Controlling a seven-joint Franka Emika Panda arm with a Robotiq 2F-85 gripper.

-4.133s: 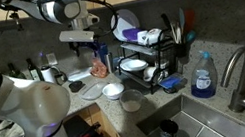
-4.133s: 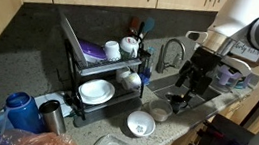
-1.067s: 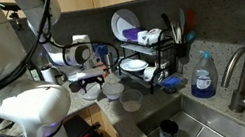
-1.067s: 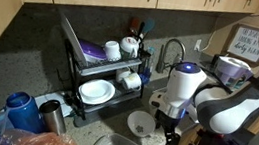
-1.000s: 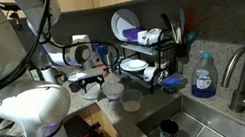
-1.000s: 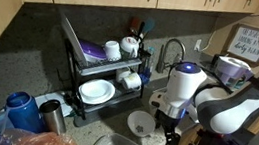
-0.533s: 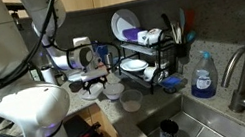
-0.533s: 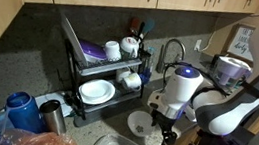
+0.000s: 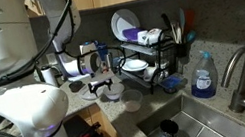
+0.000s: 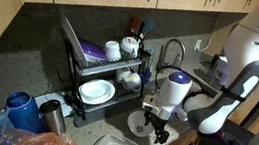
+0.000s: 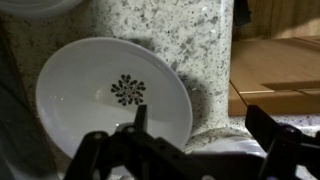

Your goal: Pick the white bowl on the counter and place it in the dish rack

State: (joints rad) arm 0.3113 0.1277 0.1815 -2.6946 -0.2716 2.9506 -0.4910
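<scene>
Right, counter (image 11: 170, 30) carries the bowl (image 11: 112, 95), just beside the rack (image 10: 75, 57). My gripper (image 11: 180, 145) hangs right over the bowl w/ jaws spread wide, nothing held; bowl off-centre btwn fingers.

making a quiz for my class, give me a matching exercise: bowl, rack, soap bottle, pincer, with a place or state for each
1 white bowl
2 dish rack
3 soap bottle
4 pincer

a blue, beside the faucet
b open
c black wire, holding plates
d on the counter

Pairs: 1-d, 2-c, 3-a, 4-b
</scene>
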